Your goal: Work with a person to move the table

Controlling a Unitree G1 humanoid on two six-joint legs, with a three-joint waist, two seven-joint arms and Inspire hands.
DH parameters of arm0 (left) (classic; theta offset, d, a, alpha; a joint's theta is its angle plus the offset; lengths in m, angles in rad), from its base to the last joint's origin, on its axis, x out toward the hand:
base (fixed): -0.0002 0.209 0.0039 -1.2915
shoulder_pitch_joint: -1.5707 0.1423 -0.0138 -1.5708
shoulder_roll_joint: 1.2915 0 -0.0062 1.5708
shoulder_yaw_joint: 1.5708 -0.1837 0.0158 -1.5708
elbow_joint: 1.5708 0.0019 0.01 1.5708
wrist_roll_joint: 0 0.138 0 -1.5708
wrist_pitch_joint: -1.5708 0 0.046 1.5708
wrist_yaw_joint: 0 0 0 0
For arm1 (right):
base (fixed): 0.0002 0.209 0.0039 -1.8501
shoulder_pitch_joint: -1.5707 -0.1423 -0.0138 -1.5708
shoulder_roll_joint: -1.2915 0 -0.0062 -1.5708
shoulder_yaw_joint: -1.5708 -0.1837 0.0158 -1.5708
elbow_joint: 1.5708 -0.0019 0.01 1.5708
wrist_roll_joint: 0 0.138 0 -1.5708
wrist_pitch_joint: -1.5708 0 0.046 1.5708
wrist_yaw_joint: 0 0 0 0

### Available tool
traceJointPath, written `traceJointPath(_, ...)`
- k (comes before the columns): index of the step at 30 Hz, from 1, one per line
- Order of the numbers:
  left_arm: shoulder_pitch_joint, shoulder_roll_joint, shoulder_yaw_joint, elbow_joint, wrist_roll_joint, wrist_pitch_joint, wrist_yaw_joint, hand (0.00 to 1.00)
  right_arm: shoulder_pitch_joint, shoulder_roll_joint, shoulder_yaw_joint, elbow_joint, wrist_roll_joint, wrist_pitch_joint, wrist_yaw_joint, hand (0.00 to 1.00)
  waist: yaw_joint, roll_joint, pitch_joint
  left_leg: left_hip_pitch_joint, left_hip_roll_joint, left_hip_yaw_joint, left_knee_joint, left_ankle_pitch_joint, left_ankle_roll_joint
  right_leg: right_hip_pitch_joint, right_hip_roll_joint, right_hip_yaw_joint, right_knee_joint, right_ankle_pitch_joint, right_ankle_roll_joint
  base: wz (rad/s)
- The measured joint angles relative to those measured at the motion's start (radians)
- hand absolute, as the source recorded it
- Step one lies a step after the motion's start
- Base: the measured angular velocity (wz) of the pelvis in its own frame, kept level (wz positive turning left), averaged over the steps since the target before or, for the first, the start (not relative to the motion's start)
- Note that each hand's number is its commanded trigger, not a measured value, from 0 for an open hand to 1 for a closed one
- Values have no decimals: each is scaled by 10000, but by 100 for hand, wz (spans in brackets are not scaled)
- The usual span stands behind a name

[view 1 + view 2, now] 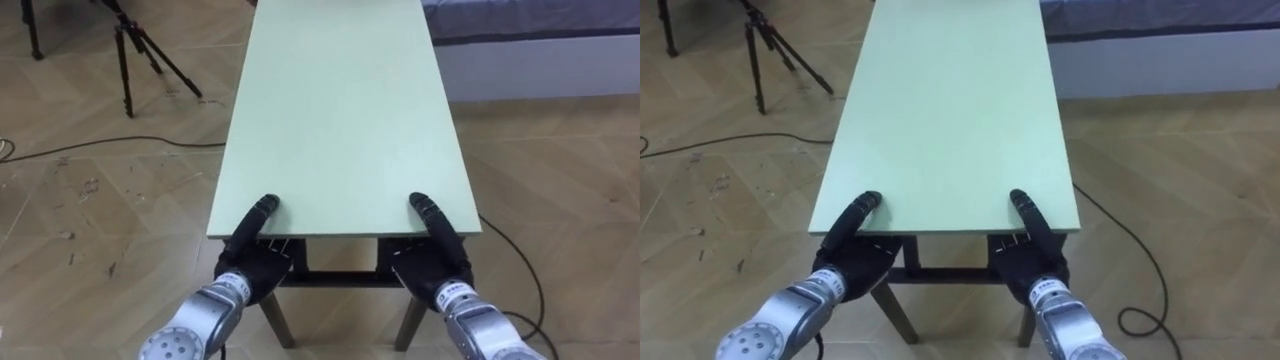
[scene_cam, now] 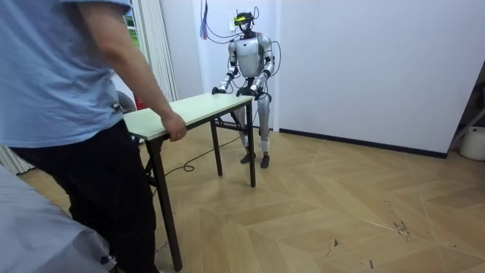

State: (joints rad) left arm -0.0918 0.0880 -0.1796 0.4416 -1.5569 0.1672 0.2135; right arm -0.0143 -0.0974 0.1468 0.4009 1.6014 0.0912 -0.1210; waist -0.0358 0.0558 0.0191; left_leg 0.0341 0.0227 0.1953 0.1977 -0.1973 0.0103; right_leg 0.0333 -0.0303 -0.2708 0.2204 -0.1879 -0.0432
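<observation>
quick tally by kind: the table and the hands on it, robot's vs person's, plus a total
table: 1
robot hands gripping its near edge: 2, left hand and right hand
person's hand on the far end: 1
total: 4

We look over a wooden floor [image 2: 356,205] laid in a herringbone pattern, scuffed in a few places. Plain white walls [image 2: 364,61] meet it along a dark baseboard [image 2: 364,141]. A pale curtain [image 2: 155,45] hangs at the room view's left. A black tripod [image 1: 124,65] stands on the floor, and a bed [image 1: 540,60] with a dark cover sits nearby. The light is even and soft.
</observation>
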Motion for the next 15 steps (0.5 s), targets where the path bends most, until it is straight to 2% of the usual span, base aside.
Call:
traceJointPath(6,0,-5,0,-145,361,-117,135,100,-20,10,94,-65,-9,-111,-103,100,6,-71,28,-18,-2,11,2,0,0,-13,-11,1,-3,1,2,0)
traceJointPath(10,0,-17,0,-168,411,-151,155,100,-50,0,286,-65,-51,-376,-103,100,57,-82,31,-40,4,101,5,0,0,-55,-10,39,-3,1,2,-3)
traceJointPath(13,0,-21,-5,-168,412,-149,159,100,-55,-16,286,-65,-60,-379,-103,100,102,-87,33,-36,5,155,3,0,0,-70,-7,104,-3,1,2,-4)
traceJointPath(15,0,-23,-13,-167,399,-149,159,100,-59,-1,287,-65,-54,-395,-102,100,95,-135,64,-42,4,130,-1,0,0,-68,-8,78,-3,1,2,0)
